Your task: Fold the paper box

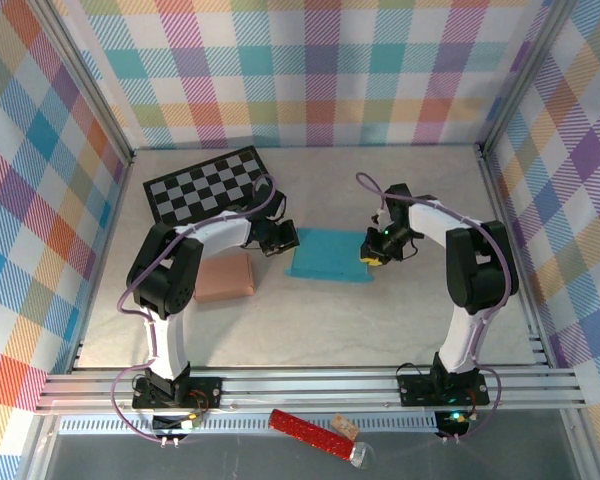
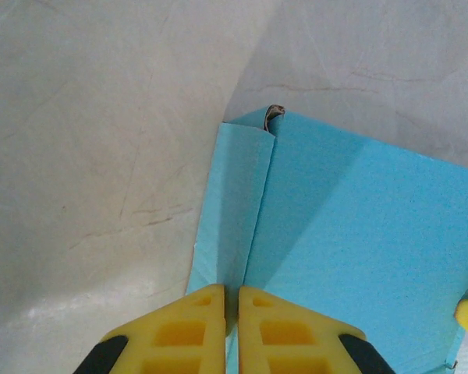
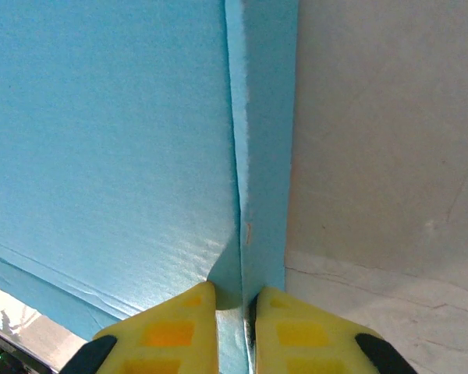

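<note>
Pastel plaid walls (image 1: 320,70), seemingly marbled grey tabletop (image 1: 330,330)

**Colours and patterns at the folding station.**
The paper box (image 1: 330,255) is plain turquoise. The counter (image 1: 380,320) is pale grey-beige with faint veining. A board (image 1: 210,185) carries a black-and-white check, and the block (image 1: 225,278) is salmon pink. The walls (image 1: 310,70) bear a pastel plaid of pink, orange, yellow, teal and violet. The left arm (image 1: 170,275) and right arm (image 1: 475,270) are white with black joints. The left end effector (image 2: 231,296) and right end effector (image 3: 235,292) are yellow, edged in black. A stick (image 1: 305,430) is red, whitish at one end.
</note>
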